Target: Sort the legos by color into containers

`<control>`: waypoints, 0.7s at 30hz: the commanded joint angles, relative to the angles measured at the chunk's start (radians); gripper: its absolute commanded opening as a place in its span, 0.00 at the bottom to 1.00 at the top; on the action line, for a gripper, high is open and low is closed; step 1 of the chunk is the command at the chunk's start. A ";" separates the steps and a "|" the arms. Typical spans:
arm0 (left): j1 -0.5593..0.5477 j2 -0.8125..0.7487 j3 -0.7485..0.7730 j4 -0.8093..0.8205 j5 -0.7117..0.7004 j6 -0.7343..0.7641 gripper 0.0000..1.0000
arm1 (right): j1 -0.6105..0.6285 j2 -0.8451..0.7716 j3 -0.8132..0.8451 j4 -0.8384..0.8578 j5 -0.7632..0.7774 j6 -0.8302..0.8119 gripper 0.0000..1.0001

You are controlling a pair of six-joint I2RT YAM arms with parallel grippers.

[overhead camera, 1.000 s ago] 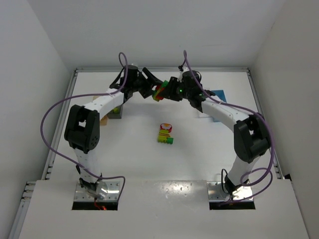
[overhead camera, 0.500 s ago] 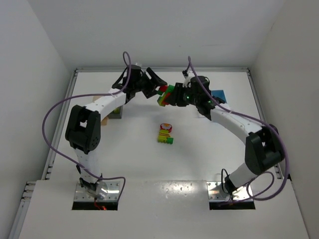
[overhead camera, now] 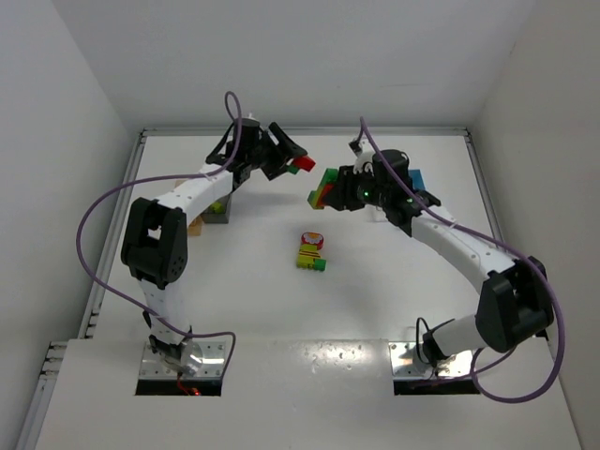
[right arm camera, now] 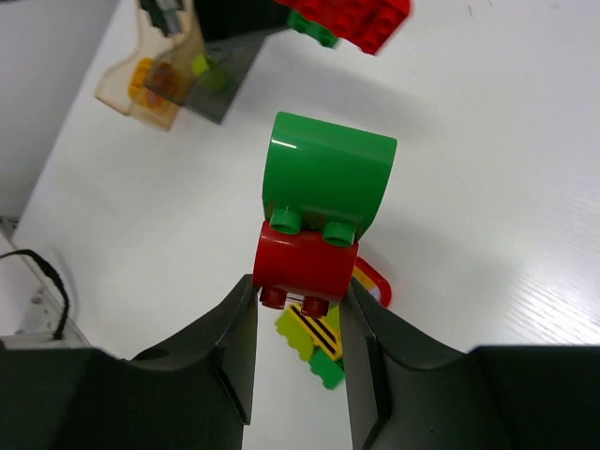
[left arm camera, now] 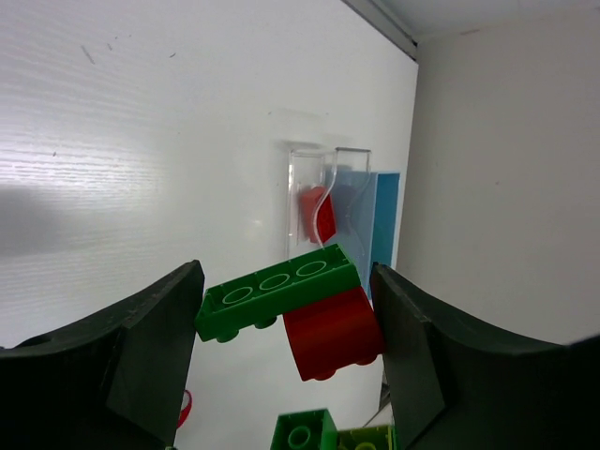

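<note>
Only the left wrist view shows the clear bin (left arm camera: 314, 187), a red piece (left arm camera: 314, 214) visible through its wall, with the blue bin (left arm camera: 380, 220) just beside it. The right wrist view shows the orange bin (right arm camera: 141, 80) against the grey bin (right arm camera: 225, 66). The left jaws, fairly wide, hold a green brick (left arm camera: 277, 289) stuck to a red brick (left arm camera: 333, 330) in the air. The right jaws, narrow, pinch a red block (right arm camera: 305, 267) carrying a green arch (right arm camera: 328, 173). A mixed cluster (overhead camera: 310, 251) lies mid-bench (overhead camera: 234, 300). A second ago both jaws met on one lump. Now it is split and they stand apart.
</note>
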 commanded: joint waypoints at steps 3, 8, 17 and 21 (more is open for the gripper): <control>-0.015 -0.053 -0.074 -0.046 -0.015 0.085 0.00 | -0.032 -0.021 -0.054 -0.044 0.048 -0.070 0.01; -0.047 -0.087 -0.097 -0.165 -0.107 0.249 0.00 | -0.067 -0.001 -0.088 -0.056 0.038 -0.070 0.01; -0.165 -0.116 -0.223 -0.172 -0.457 0.468 0.15 | -0.086 0.037 -0.029 -0.076 -0.001 -0.079 0.01; -0.165 -0.104 -0.283 -0.053 -0.469 0.504 0.20 | -0.086 0.047 -0.020 -0.076 -0.019 -0.079 0.01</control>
